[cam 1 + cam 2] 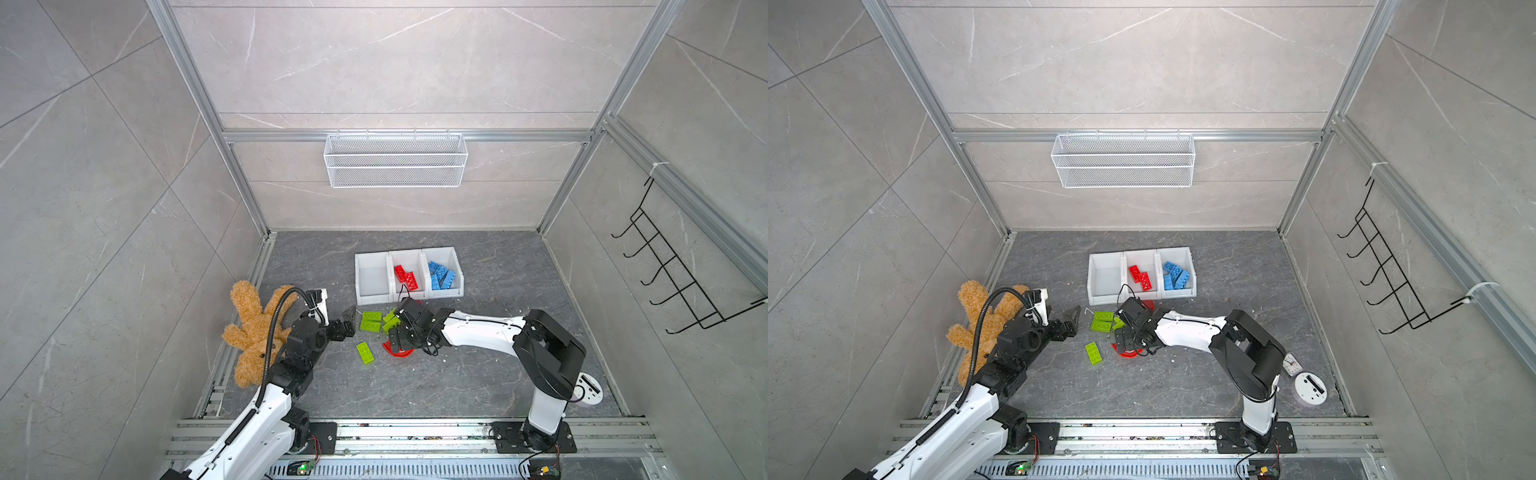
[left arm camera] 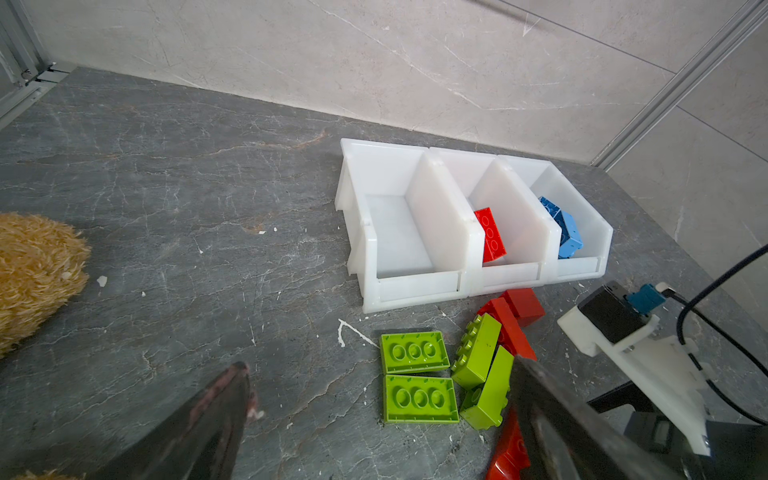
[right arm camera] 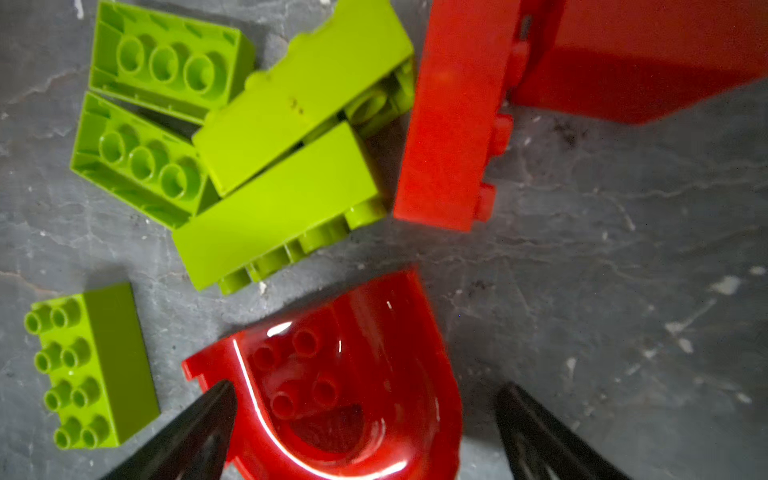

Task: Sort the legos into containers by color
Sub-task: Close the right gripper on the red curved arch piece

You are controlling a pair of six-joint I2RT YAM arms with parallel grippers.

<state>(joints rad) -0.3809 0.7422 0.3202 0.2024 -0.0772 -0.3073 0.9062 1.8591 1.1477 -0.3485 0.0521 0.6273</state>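
Observation:
Three joined white containers (image 1: 372, 298) stand at the back: the left one empty, red legos (image 1: 406, 277) in the middle one, blue legos (image 1: 441, 275) in the right one. In front lie several lime green legos (image 1: 370, 321), one more (image 1: 365, 352) apart, loose red bricks (image 2: 521, 307) and a red arch (image 3: 374, 332). My right gripper (image 3: 368, 386) hangs open over the arch; one finger overlaps its rim, the other stands clear of it. My left gripper (image 2: 378, 363) is open and empty, just left of the green bricks (image 2: 419, 399).
A brown plush toy (image 1: 253, 332) lies by the left arm. A white wire basket (image 1: 395, 160) hangs on the back wall and a black hook rack (image 1: 681, 274) on the right wall. A round white device (image 1: 588, 388) sits near the right arm's base.

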